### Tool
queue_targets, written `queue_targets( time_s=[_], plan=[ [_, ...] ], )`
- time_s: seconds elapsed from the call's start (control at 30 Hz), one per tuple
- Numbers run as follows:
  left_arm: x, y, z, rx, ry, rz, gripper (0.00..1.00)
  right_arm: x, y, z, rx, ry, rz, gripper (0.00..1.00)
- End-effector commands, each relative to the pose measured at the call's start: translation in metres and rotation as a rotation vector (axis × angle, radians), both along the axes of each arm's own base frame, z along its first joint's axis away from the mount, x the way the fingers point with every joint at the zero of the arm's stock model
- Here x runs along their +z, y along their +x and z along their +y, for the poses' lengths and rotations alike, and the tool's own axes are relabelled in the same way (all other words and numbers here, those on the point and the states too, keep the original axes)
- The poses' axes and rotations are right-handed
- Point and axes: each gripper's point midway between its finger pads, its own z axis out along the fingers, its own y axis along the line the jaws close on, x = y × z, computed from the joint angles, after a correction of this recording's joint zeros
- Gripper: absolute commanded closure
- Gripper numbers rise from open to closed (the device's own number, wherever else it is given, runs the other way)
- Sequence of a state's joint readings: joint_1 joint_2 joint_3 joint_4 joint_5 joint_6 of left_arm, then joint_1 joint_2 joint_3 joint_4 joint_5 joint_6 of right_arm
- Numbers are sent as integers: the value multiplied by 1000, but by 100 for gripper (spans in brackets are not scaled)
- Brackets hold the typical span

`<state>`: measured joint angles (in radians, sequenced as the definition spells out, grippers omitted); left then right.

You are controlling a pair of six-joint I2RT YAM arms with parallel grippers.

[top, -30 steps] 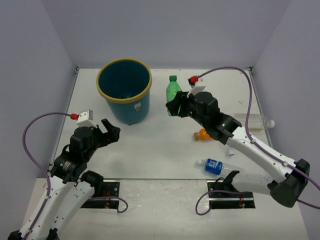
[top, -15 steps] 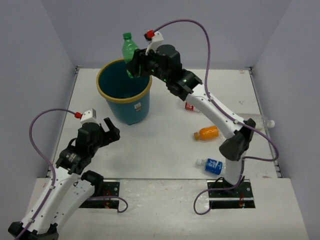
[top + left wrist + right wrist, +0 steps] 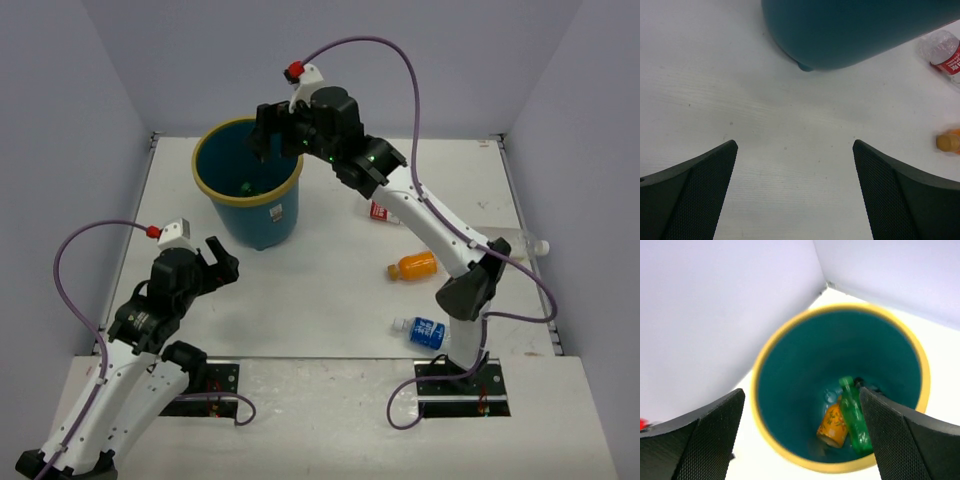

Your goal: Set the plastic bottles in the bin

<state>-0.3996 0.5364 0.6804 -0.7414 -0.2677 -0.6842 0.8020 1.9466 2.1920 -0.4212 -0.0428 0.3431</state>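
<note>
The right gripper (image 3: 266,135) hangs above the bin (image 3: 245,222) at upper left, fingers spread and empty. A green bottle (image 3: 856,420) and an orange bottle (image 3: 832,426) lie at the bin's bottom. It should probably rise clear of the yellow rim before swinging toward the loose orange bottle (image 3: 414,266). The left gripper (image 3: 222,260) is parted, holding nothing. The tabletop is matte white and the walls pale lavender.

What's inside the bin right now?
The bin holds a green bottle and an orange bottle side by side at the bottom, plus something clear, too blurred to name. The near rim and a finger of the right gripper hide part of the inside.
</note>
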Motion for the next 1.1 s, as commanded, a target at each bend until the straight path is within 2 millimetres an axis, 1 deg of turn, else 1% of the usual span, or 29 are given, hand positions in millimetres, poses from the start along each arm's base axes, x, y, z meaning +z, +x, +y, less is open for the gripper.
queue_targets(
  time_s=[0.0,0.1,0.13,0.17,0.2,0.27,0.3,0.33,0.37,0.4,0.43,0.47,0.5,0.57,0.6,0.63,0.67,0.7,0.77,0.83,0.9,0.93,1.07],
  plan=[
    [8,4,-1,-12,6,-31,0,64,-34,-44,-38,62,-115,1],
    [9,4,-1,-12,4,-35,0,58,-39,-76,-128,46,-102,1],
    [9,4,-1,-16,4,-35,0,58,-46,-92,-157,48,-97,1],
    [9,4,-1,-16,3,-36,0,55,-50,-104,-181,49,-89,1],
    [9,4,-1,-15,3,-36,0,52,-53,-115,-208,50,-79,1],
    [9,4,-1,-17,2,-37,0,38,-62,-138,-256,49,-49,1],
    [10,4,-1,-18,2,-37,0,22,-66,-150,-292,39,-22,1],
    [10,4,-2,-19,1,-38,0,-6,-66,-165,-352,11,25,1],
    [10,4,-2,-19,1,-38,0,-15,-72,-179,-395,29,51,1],
    [10,4,-2,-20,1,-39,0,-30,-77,-192,-431,36,84,1],
    [11,4,-2,-22,1,-41,0,-58,-81,-203,-471,17,138,1],
    [10,4,-2,-23,1,-41,0,-69,-84,-213,-506,36,178,1],
    [10,3,-2,-23,0,-41,0,-83,-92,-222,-520,21,197,1],
    [11,3,-3,-31,-4,-46,0,-118,-110,-254,-611,77,296,1],
    [11,3,-4,-36,-6,-47,0,-123,-118,-266,-651,133,326,1],
    [12,3,-4,-40,-6,-50,0,-139,-125,-277,-698,165,369,1],
    [12,3,-5,-43,-6,-53,0,-162,-130,-287,-749,173,420,1],
    [12,3,-6,-49,-8,-55,0,-174,-135,-294,-772,188,438,1],
    [12,3,-8,-61,-11,-56,0,-204,-146,-311,-828,204,473,1],
    [11,3,-9,-66,-11,-50,0,-228,-153,-326,-885,186,503,1],
    [10,3,-10,-70,-10,-46,0,-248,-157,-336,-938,169,533,1],
    [11,3,-10,-73,-11,-46,0,-254,-156,-343,-969,163,540,1],
    [11,3,-10,-76,-11,-50,0,-279,-150,-354,-1039,103,620,1]
  ],
)
